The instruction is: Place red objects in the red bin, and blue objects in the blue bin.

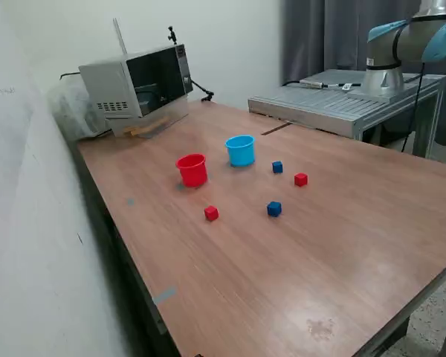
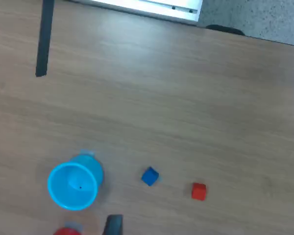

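Observation:
The red bin (image 1: 192,169) and the blue bin (image 1: 240,150) stand upright side by side on the wooden table (image 1: 342,245); both look empty. One blue cube (image 1: 277,167) and one red cube (image 1: 301,179) lie toward the exterior view's right of the blue bin. A second red cube (image 1: 211,213) and a second blue cube (image 1: 274,209) lie nearer the camera. The wrist view looks down on the blue bin (image 2: 74,182), a blue cube (image 2: 149,176), a red cube (image 2: 199,191) and the red bin's rim (image 2: 66,231). My gripper (image 2: 207,227) hangs high above them, open, only its fingertips (image 2: 112,225) showing.
A microwave (image 1: 137,85) sits at the table's far corner by the wall. A metal platform (image 1: 342,100) carrying the arm's base (image 1: 390,71) adjoins the table at the back right. A dark strip (image 2: 44,39) marks the tabletop near that platform.

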